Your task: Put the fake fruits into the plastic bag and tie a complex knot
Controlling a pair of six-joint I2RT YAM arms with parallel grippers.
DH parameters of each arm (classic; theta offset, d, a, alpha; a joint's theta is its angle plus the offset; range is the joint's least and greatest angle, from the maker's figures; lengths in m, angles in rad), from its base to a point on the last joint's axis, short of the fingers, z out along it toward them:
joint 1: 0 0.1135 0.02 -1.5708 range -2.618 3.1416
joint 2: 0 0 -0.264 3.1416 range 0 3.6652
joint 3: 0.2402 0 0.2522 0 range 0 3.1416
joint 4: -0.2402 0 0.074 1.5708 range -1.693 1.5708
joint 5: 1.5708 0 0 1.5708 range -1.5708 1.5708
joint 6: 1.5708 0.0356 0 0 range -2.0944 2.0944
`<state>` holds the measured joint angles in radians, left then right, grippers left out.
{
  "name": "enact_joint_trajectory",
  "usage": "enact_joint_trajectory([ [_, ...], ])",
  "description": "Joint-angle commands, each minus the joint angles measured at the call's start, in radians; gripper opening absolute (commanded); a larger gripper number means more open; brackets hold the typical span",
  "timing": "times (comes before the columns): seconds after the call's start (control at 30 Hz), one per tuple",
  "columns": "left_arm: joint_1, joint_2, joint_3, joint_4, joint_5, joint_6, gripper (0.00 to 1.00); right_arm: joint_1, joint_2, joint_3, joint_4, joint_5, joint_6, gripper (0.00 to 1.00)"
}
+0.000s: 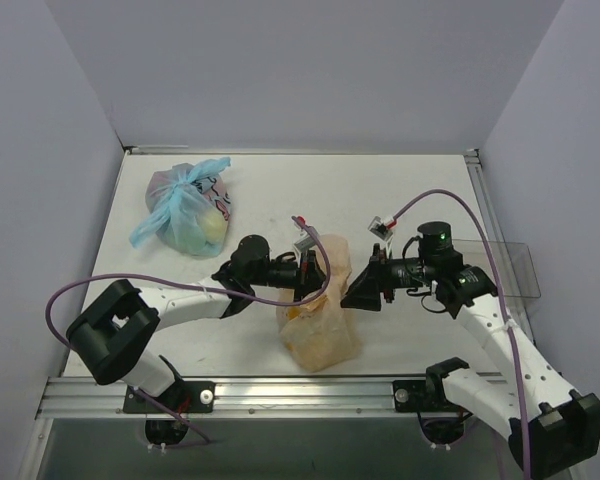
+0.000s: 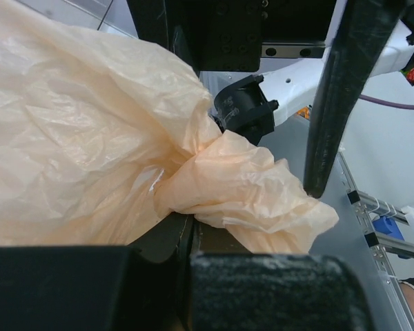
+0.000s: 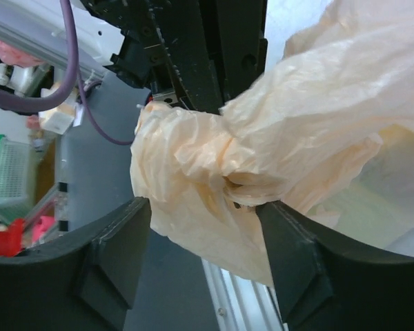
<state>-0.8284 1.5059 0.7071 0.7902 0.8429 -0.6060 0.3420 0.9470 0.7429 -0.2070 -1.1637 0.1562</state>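
Observation:
The peach-orange plastic bag (image 1: 320,325) stands at the table's front centre between both grippers. Its top is gathered into a twisted bunch, the knot (image 2: 224,172), with a crumpled tail to the right; the knot also shows in the right wrist view (image 3: 207,162). My left gripper (image 2: 190,222) is shut, pinching the bag plastic just under the bunch, and reaches the bag's top from the left (image 1: 305,275). My right gripper (image 3: 203,207) is open, its fingers standing either side of the bunch, at the bag's right (image 1: 365,285). A pale yellow-green fruit (image 3: 362,207) shows faintly through the bag; an orange one shows at its left side.
A clear bag with light-blue tied handles (image 1: 185,212), holding a yellow-green fruit, lies at the back left. A clear plastic tray (image 1: 505,268) sits at the right edge. A metal rail (image 1: 280,392) runs along the front edge. Grey walls enclose the table.

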Motion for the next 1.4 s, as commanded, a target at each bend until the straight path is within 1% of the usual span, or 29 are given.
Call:
enact_joint_trajectory([
  [0.0, -0.011, -0.03, 0.06, 0.104, 0.028, -0.014, 0.0, 0.003, -0.068, 0.067, -0.075, 0.076, -0.072, 0.67],
  [0.03, -0.008, -0.029, 0.058, 0.104, 0.03, -0.015, 0.0, -0.007, -0.086, 0.076, -0.109, 0.082, -0.072, 0.71],
  [0.17, 0.002, -0.029, 0.052, 0.099, 0.03, -0.012, 0.0, -0.066, -0.12, 0.059, -0.146, 0.07, -0.046, 0.7],
  [0.23, 0.005, -0.033, 0.054, 0.095, 0.033, -0.011, 0.0, -0.083, -0.123, 0.05, -0.16, 0.067, -0.043, 0.68],
  [0.37, 0.011, -0.035, 0.057, 0.087, 0.041, -0.009, 0.0, -0.098, -0.113, 0.021, -0.166, 0.065, -0.043, 0.61],
  [0.47, 0.011, -0.032, 0.061, 0.087, 0.041, -0.011, 0.0, -0.098, -0.096, 0.009, -0.16, 0.091, -0.078, 0.54],
  [0.6, 0.008, -0.026, 0.069, 0.089, 0.044, -0.012, 0.0, -0.101, -0.062, -0.016, -0.108, 0.111, -0.089, 0.42],
  [0.63, 0.008, -0.026, 0.069, 0.089, 0.045, -0.014, 0.0, -0.104, -0.054, -0.017, -0.088, 0.114, -0.09, 0.37],
  [0.73, 0.008, -0.029, 0.068, 0.089, 0.048, -0.012, 0.0, -0.138, -0.045, -0.019, -0.063, 0.082, -0.087, 0.33],
  [0.8, 0.006, -0.03, 0.063, 0.09, 0.047, -0.012, 0.0, -0.162, -0.04, -0.02, -0.046, 0.006, -0.075, 0.33],
  [0.9, 0.006, -0.029, 0.06, 0.096, 0.05, -0.012, 0.0, -0.167, -0.03, -0.03, 0.017, -0.075, -0.014, 0.37],
  [0.97, 0.005, -0.029, 0.063, 0.098, 0.053, -0.011, 0.0, -0.167, -0.027, -0.045, 0.078, -0.103, 0.04, 0.4],
  [1.1, 0.002, -0.023, 0.069, 0.101, 0.05, -0.009, 0.0, -0.163, -0.014, -0.062, 0.148, -0.126, 0.075, 0.42],
  [1.37, -0.012, -0.001, 0.095, 0.107, 0.051, -0.012, 0.0, -0.117, 0.018, -0.085, 0.199, -0.122, 0.098, 0.4],
])
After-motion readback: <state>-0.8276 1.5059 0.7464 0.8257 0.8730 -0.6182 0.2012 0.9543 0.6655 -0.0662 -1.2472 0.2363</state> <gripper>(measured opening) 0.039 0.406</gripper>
